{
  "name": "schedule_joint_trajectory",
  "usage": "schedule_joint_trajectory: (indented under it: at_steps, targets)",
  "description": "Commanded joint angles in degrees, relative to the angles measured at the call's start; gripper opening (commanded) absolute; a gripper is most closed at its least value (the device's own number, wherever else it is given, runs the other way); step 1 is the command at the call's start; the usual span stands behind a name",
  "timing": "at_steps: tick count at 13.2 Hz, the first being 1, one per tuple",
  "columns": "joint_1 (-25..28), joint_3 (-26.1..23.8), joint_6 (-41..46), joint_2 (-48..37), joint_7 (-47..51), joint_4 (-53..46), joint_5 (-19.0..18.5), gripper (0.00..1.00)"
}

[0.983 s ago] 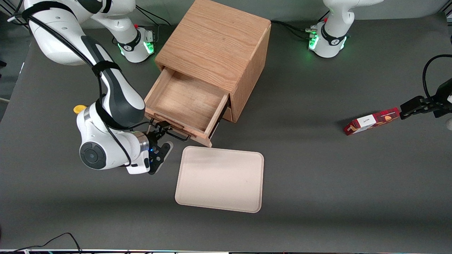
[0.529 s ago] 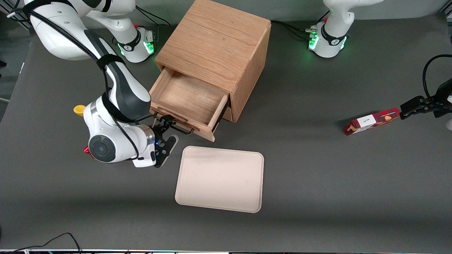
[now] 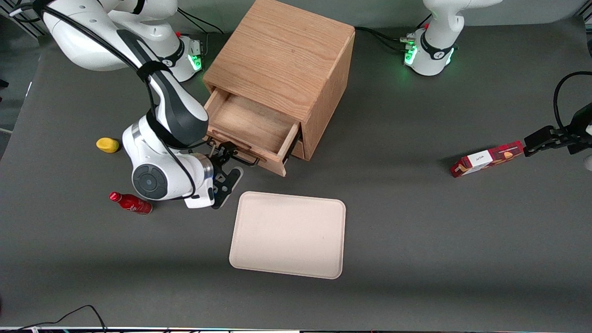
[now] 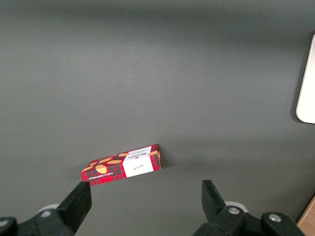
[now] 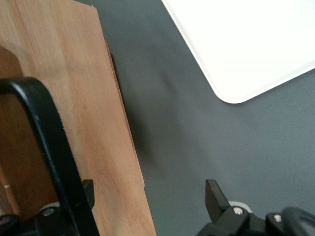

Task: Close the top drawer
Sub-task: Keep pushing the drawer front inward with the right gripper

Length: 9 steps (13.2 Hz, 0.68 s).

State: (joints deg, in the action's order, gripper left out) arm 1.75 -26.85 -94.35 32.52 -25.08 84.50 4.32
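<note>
Top drawer (image 3: 249, 127) is seen partly pulled out of the wooden cabinet (image 3: 282, 55), bare oak floor exposed, nothing visible inside; roughly half its depth is judged to be left to push in. Pincer (image 3: 227, 163) is placed at the drawer front, right at the black wire handle (image 3: 233, 156). In the right wrist view the handle (image 5: 54, 152) is seen beside one finger with the drawer front (image 5: 74, 98) just next to it, and the fingers (image 5: 216, 199) are spread, nothing pinched. Task is judged under way, not done: drawer front is not yet flush with the cabinet face. What is left is a straight push along the slide until flush. The lower drawer is mostly hidden under the top one. Beige tray (image 3: 289, 233) lies on the counter (image 3: 416, 222) in front of the drawer, near but apart.
</note>
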Motion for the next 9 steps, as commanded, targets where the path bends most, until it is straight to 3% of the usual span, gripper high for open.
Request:
schedule_joint_trajectory:
  at_steps: [1,9]
  targets:
    - [-0.6,-1.5,-1.3,-3.1,2.1,4.8,-0.5,1.00]
    - [-0.9,-4.0,-3.4,-6.4,5.6,10.2,-0.1,1.00]
